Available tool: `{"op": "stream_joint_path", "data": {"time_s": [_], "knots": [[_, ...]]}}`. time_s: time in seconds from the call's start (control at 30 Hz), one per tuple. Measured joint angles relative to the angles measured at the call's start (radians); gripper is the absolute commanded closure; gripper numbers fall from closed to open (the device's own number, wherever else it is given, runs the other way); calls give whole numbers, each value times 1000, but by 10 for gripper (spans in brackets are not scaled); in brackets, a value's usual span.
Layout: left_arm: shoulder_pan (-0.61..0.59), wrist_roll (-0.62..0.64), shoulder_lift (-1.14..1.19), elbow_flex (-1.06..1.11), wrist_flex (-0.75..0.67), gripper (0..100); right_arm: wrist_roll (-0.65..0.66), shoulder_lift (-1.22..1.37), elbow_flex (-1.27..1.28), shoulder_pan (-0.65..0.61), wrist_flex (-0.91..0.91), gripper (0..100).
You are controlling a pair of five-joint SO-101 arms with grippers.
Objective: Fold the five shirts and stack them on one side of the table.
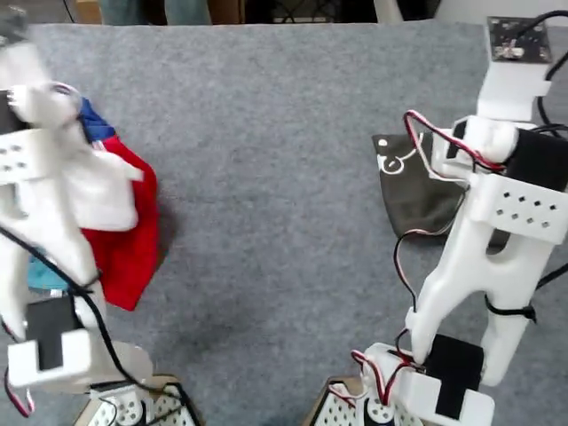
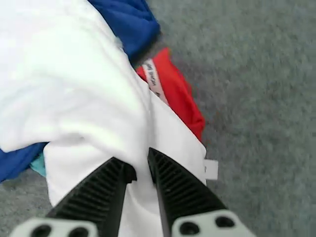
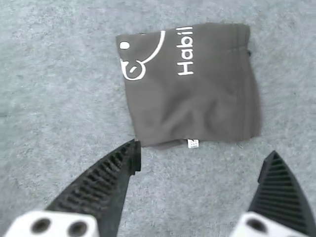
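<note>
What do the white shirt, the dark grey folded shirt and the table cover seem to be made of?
The white shirt: likely soft cotton knit, matte; it drapes in smooth folds.
The dark grey shirt: similar matte jersey, with a white print and stitched hem.
The table cover: grey felt or short carpet, judging by its fuzzy, speckled surface.
</note>
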Motion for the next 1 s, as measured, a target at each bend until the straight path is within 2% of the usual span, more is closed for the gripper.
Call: {"op": "stream_joint_path", "data": {"time_s": [0.17, 0.37, 0.53, 0.6, 0.7, 0.77, 0.87, 1.0], "knots": [[226, -3, -141, 126, 0, 970, 0, 0, 0, -61, 0, 620], [462, -118, -258, 144, 0, 948, 0, 0, 0, -112, 0, 620], [669, -155, -330, 180, 0, 679, 0, 5, 0, -115, -15, 620], [712, -166, -361, 221, 0, 617, 0, 23, 0, -115, -15, 620], [715, -175, -405, 313, 0, 629, 0, 71, 0, -115, -15, 620], [666, -175, -440, 345, 0, 628, 0, 107, 0, -127, -15, 620], [505, -178, -506, 382, 0, 628, 0, 164, 3, -195, -9, 620], [189, -238, -555, 509, -2, 630, -52, 256, 3, -362, -8, 620]]}}
